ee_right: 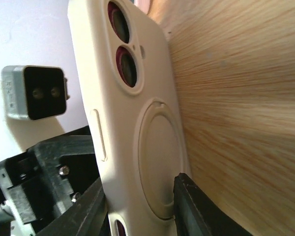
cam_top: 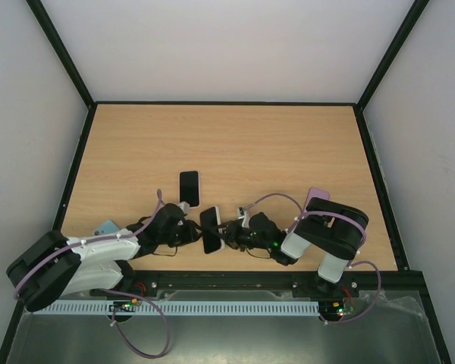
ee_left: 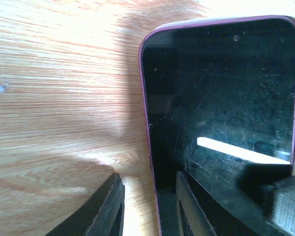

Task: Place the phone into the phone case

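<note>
A cream phone case stands on its long edge on the wooden table, its back to the right wrist camera. A dark red phone shows through its lens cut-outs. My right gripper is closing on the case, one finger on each face. In the left wrist view the phone shows a black scratched screen and a purple rim. My left gripper is open and straddles the phone's left edge, one finger over the screen, the other beside it with a gap. From above, the cased phone sits between both grippers.
A second dark-screened phone with a white rim lies flat just behind the grippers. A pink object lies behind the right arm and a light blue one by the left arm. The table's front edge is close.
</note>
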Controlling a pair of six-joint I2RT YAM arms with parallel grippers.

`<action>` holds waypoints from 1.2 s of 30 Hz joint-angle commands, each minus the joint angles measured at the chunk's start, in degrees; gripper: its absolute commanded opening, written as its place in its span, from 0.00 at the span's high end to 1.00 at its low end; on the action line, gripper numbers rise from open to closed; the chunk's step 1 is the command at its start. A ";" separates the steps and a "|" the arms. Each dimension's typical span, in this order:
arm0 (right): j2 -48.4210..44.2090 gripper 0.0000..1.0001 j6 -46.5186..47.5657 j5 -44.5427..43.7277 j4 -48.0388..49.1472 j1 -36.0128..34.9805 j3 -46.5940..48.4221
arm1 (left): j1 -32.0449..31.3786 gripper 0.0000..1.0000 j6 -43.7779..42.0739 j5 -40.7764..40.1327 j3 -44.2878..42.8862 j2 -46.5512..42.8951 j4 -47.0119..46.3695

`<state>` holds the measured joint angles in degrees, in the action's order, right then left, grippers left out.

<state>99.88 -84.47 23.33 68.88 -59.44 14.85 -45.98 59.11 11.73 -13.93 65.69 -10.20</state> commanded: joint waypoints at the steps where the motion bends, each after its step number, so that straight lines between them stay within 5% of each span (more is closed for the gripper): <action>1: -0.73 0.71 1.98 -0.48 -4.30 -0.53 1.31 | -0.25 0.68 -0.90 2.32 0.40 1.97 -0.59; 9: -3.41 0.81 5.61 -2.71 -13.11 -0.28 2.92 | -0.20 0.69 0.04 4.01 0.32 3.09 -3.00; 13: -3.67 0.86 4.98 -1.07 -8.36 0.28 2.22 | 2.70 0.67 0.82 7.88 1.59 1.26 -5.08; 28: -13.86 0.89 3.43 5.86 7.07 1.08 1.85 | 28.55 0.14 0.47 30.26 4.05 -30.31 2.15; 36: -16.73 0.89 0.63 11.00 13.55 1.05 3.89 | 29.13 0.13 13.44 37.14 5.62 -36.87 -16.01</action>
<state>84.90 -81.80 30.48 71.66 -58.57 16.62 -17.17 64.20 42.76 -9.98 31.59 -14.50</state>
